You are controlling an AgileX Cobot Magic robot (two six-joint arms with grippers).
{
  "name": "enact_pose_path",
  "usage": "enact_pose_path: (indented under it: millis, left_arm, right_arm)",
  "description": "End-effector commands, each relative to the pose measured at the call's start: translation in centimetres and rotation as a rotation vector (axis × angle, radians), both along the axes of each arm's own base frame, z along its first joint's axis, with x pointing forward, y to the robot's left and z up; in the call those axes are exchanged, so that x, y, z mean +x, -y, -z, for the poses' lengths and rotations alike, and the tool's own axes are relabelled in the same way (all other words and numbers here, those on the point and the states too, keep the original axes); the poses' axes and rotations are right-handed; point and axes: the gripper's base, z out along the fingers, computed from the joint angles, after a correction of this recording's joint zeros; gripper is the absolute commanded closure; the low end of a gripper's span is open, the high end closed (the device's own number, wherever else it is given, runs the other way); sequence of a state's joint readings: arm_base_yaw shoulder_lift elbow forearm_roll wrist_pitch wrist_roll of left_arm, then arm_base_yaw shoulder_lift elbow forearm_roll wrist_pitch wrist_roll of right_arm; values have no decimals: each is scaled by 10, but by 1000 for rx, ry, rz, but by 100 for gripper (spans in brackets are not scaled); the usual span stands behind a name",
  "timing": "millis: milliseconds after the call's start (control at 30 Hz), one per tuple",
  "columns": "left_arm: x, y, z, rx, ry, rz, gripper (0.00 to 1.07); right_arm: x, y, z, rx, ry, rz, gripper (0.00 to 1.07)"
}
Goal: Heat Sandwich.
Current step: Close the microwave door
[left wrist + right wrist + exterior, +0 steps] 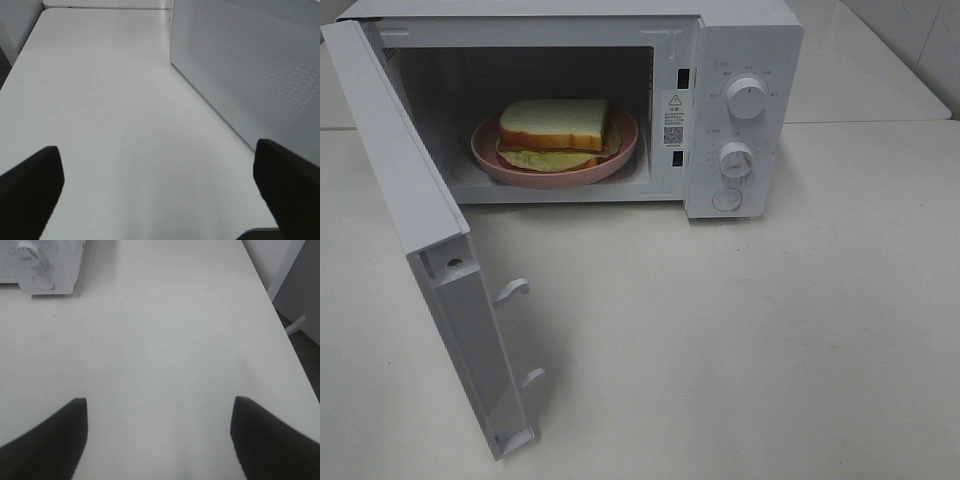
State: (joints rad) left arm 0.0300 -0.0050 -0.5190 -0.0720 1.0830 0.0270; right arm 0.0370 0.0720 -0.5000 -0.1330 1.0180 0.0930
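The sandwich (556,128) lies on a round pink plate (492,158) inside the white microwave (750,40), whose door (410,200) stands swung wide open toward the left of the exterior high view. The microwave sits on a pale worktop (720,340), its two dials (747,98) to the right of the cavity. The left pincer (156,152) hangs over the worktop beside the door and the right pincer (160,401) over bare worktop in front of the dials, both spread wide and holding nothing.

Sandwich (555,124) on plate (563,179) inside microwave (745,45)
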Motion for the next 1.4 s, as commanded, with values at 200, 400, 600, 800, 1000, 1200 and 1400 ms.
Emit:
enact_pose_path:
  millis: [200,400,600,800,1000,1200,1400]
  left_arm:
    - [0,0,-1,0,16,-7,9]
    - [0,0,-1,-1,17,-6,9]
    - [0,0,-1,-1,18,-6,9]
    - [0,0,-1,-1,18,-6,9]
    - [0,0,-1,-1,18,-6,9]
    - [0,0,-1,-1,18,-6,9]
    - [0,0,-1,-1,18,-6,9]
  right_arm:
    - [-13,-2,0,-20,112,-26,31]
    - [-14,-2,0,-19,117,-28,31]
    - [-14,-2,0,-20,118,-27,31]
    - [-14,-2,0,-20,119,-27,31]
    - [-14,-2,0,-20,119,-27,31]
    - [-14,-2,0,-19,119,-27,31]
    - [-14,-2,0,-19,119,-27,31]
